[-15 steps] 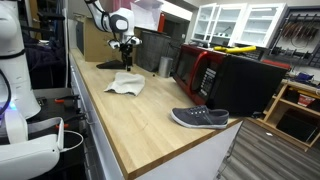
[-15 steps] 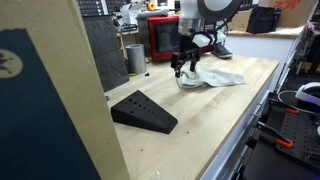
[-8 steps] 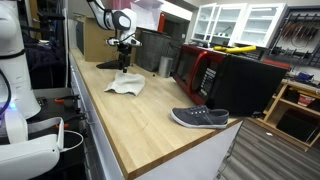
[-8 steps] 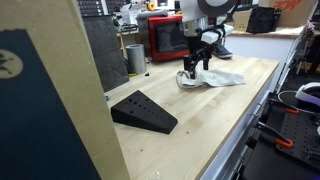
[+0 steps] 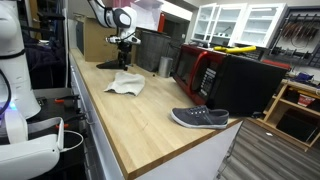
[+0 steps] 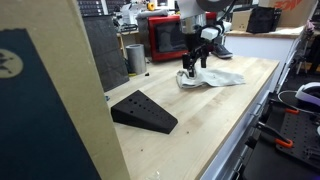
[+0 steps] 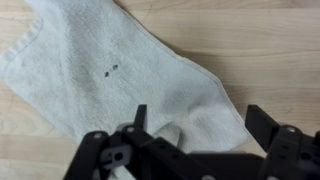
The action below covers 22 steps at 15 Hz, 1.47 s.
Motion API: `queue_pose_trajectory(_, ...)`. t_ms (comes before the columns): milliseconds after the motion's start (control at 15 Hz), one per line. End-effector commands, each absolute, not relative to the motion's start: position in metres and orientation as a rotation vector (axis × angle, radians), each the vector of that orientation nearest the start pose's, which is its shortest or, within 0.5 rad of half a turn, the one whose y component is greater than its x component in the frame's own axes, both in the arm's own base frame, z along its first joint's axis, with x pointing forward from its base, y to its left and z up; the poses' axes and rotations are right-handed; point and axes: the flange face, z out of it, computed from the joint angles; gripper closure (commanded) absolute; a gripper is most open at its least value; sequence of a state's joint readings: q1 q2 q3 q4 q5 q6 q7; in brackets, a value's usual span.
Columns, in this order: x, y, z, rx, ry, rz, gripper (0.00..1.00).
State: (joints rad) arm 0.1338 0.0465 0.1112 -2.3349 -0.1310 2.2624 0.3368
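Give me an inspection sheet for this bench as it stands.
Surface: wooden counter, no spills seen.
Job's things: white towel, rumpled, lying on the counter, two dark specks on it.
Clutter: grey shoe near the counter's end; black wedge; metal cup; red microwave.
Gripper: gripper open over the towel's edge, holding nothing.
Cables: nothing seen on the counter.
Surroundings: white cabinets behind.

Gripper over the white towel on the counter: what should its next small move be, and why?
Probably a short, straight descent. In the wrist view the gripper hangs open above the white towel, and a raised fold near the towel's edge lies between its wide-set fingers, nearer one of them. Lowering first would likely bring the fingers down on either side of that fold before any closing.
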Motion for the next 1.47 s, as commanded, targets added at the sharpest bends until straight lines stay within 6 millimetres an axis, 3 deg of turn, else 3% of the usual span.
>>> queue_pose_trajectory(0, 0.475, 0.118, 0.306, -3.306, -0.088, 0.154, 0.0)
queue_pose_trajectory(600, 0.461, 0.108, 0.289, -3.358, -0.243, 0.329, 0.0)
queue_pose_trajectory(1133, 0.448, 0.116, 0.277, -3.315, -0.509, 0.254, 0.0)
queue_pose_trajectory(1200, 0.446, 0.119, 0.277, -3.309, -0.551, 0.235, 0.25)
queue_pose_trajectory(1267, 0.444, 0.122, 0.277, -3.304, -0.593, 0.216, 0.26)
queue_pose_trajectory(1400, 0.441, 0.127, 0.276, -3.292, -0.648, 0.181, 0.42)
